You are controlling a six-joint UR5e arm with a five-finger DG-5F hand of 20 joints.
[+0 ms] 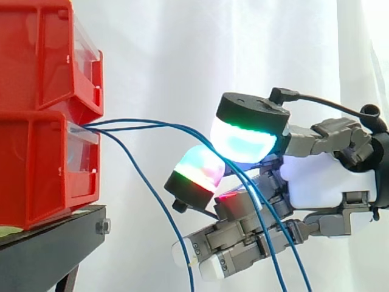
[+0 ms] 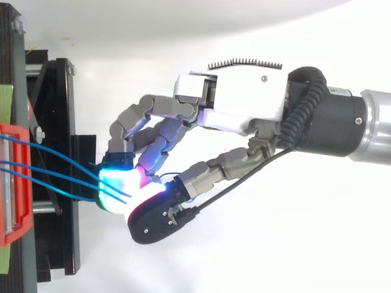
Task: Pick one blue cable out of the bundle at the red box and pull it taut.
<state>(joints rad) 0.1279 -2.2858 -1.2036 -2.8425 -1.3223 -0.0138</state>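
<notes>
My hand point(image 2: 244, 97), centre right of the side view, has its fingers curled and its glowing pads point(image 1: 246, 137) pinched on a blue cable point(image 1: 140, 121) running from the red box point(image 1: 42, 164) at left: grasp made, cable slack, pull to taut outstanding, second cable possibly caught.

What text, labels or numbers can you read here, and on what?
None: no readable text in either view.
Red bins: no label or number.
Black stand: no marking.
Hand: no print that can be made out.
Blue cables: no tags.
Green strip: blank.
</notes>
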